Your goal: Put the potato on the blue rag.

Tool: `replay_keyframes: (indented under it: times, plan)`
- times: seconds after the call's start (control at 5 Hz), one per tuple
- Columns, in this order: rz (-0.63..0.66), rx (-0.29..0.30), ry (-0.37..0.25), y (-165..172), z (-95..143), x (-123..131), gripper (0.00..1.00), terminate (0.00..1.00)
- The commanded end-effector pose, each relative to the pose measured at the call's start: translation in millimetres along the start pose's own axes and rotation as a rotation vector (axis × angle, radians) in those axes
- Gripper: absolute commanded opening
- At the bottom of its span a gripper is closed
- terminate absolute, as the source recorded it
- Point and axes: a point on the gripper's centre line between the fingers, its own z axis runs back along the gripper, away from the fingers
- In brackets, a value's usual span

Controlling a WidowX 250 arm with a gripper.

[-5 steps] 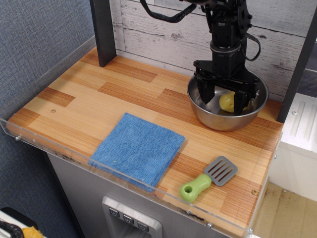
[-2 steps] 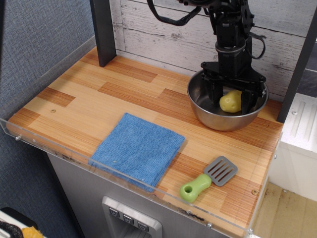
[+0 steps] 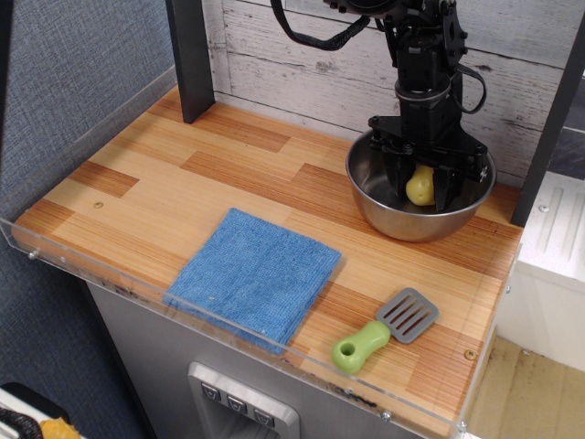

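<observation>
The pale yellow potato (image 3: 420,186) lies inside the steel bowl (image 3: 384,215) at the back right of the table. My black gripper (image 3: 422,190) reaches straight down into the bowl. Its two fingers sit close against the left and right sides of the potato, closed on it. The potato is low in the bowl. The blue rag (image 3: 253,277) lies flat near the front edge, left of centre, well apart from the bowl, with nothing on it.
A grey spatula with a green handle (image 3: 382,331) lies at the front right. A dark post (image 3: 190,59) stands at the back left. A clear plastic rim (image 3: 228,325) lines the front edge. A white plank wall is right behind the bowl.
The gripper has moved slightly right and lower into the bowl. Its fingers have narrowed from wide open to closed around the potato.
</observation>
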Motion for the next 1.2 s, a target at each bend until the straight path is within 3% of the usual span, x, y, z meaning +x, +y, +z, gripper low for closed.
replay_keyframes:
  times: [0.0, 0.4, 0.6, 1.0]
  plan:
    - [-0.052, -0.02, -0.094, -5, 48, -4, 0.0, 0.0]
    - [-0.076, -0.057, -0.179, -2, 107, -33, 0.0, 0.0]
    - [-0.063, -0.078, -0.169, 3, 122, -65, 0.0, 0.0]
    - [-0.002, 0.01, -0.09, 19, 127, -131, 0.0, 0.0]
